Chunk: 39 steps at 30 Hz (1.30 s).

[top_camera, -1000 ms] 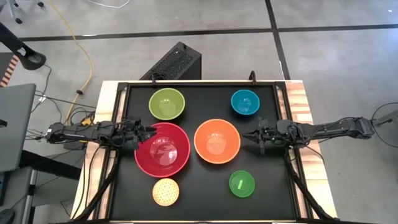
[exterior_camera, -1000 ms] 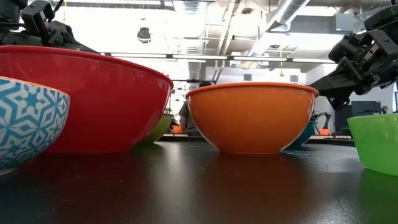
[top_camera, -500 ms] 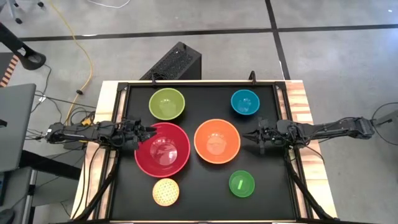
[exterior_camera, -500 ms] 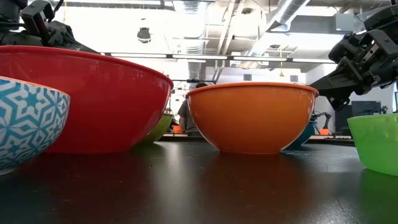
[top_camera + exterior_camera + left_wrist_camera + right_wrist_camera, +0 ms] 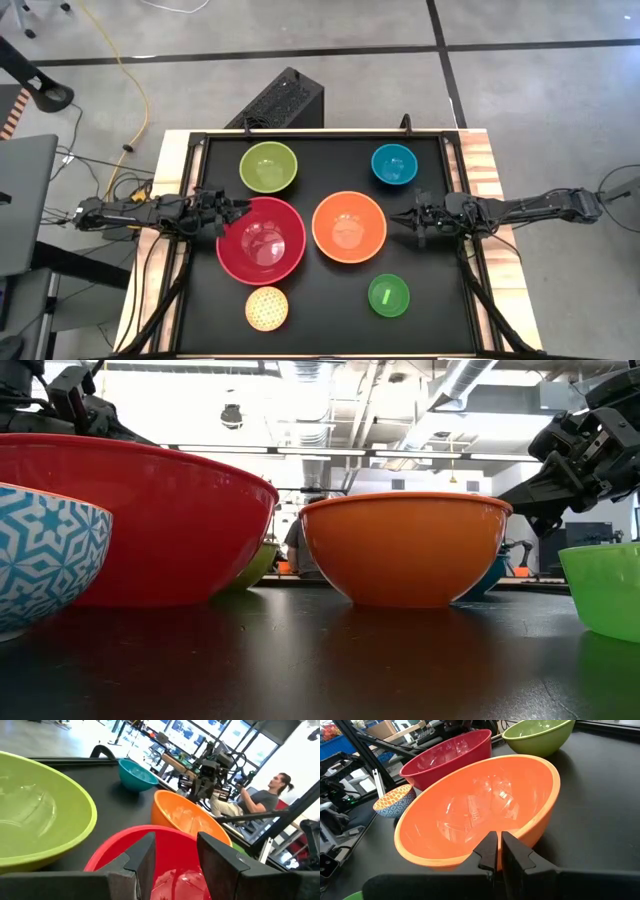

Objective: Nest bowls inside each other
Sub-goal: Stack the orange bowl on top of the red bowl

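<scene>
Six bowls stand apart on the black table, each on its base: red (image 5: 261,240), orange (image 5: 349,226), lime-green (image 5: 268,167), blue (image 5: 393,164), dotted yellow (image 5: 266,308) and bright green (image 5: 388,296). My left gripper (image 5: 175,855) is open and points level over the red bowl's left rim (image 5: 150,831), its fingers above the rim with nothing between them. My right gripper (image 5: 497,851) is shut and points slightly down at the orange bowl's right rim (image 5: 470,857), its tips right at that rim. My right gripper's shut fingertips (image 5: 512,495) stand at the outer side of the orange bowl's right rim (image 5: 500,507), coming slightly downward from the table's right. I cannot tell whether they touch it. The bowl sits upright on the table.
A raised black frame (image 5: 320,136) runs around the tabletop. A person (image 5: 272,795) sits in the room beyond the right arm. Bare table shows between the bowls at the near middle (image 5: 325,300).
</scene>
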### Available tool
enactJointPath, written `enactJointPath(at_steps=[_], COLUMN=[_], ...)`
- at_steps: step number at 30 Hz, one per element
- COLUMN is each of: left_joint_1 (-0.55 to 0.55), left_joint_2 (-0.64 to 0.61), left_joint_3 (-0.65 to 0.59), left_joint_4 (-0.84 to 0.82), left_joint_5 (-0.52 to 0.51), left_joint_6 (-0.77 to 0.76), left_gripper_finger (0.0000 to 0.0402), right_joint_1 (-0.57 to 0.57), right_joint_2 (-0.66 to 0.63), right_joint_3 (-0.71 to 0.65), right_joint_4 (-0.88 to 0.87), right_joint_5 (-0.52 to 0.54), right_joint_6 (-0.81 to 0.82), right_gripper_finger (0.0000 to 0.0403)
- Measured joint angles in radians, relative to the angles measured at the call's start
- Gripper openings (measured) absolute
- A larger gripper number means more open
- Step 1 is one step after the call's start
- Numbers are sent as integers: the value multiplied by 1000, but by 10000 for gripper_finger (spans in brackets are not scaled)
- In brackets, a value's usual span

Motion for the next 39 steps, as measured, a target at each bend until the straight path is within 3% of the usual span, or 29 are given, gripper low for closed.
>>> enactJointPath(at_steps=[6, 11, 15, 18, 20, 24, 28, 32, 39], left_joint_1=[0, 0, 0, 1, 12, 80, 200, 336, 523], left_joint_2=[1, 14, 90, 187, 257, 357, 378, 377, 423], left_joint_3=[13, 106, 212, 320, 408, 572, 680, 697, 697], left_joint_4=[15, 36, 24, -81, -196, -399, -538, -583, -607], left_joint_5=[-99, -210, -227, -260, -344, -463, -341, -201, 20], left_joint_6=[-6, 76, 182, 254, 268, 376, 474, 544, 558], left_gripper_finger=[132, 132, 132, 132, 132, 132, 132, 132, 132], right_joint_1=[-1, -8, -38, -61, -80, -116, -126, -140, -158], right_joint_2=[0, 0, 7, 29, 55, 150, 323, 517, 793], right_joint_3=[0, 11, 62, 118, 158, 313, 530, 728, 979], right_joint_4=[10, 98, 175, 193, 180, -25, -364, -661, -969], right_joint_5=[0, 47, 74, 45, 51, 62, 105, 89, 54], right_joint_6=[0, 48, 155, 274, 293, 298, 329, 373, 426], right_gripper_finger=[40, 40, 40, 40, 40, 40, 45, 66, 148])
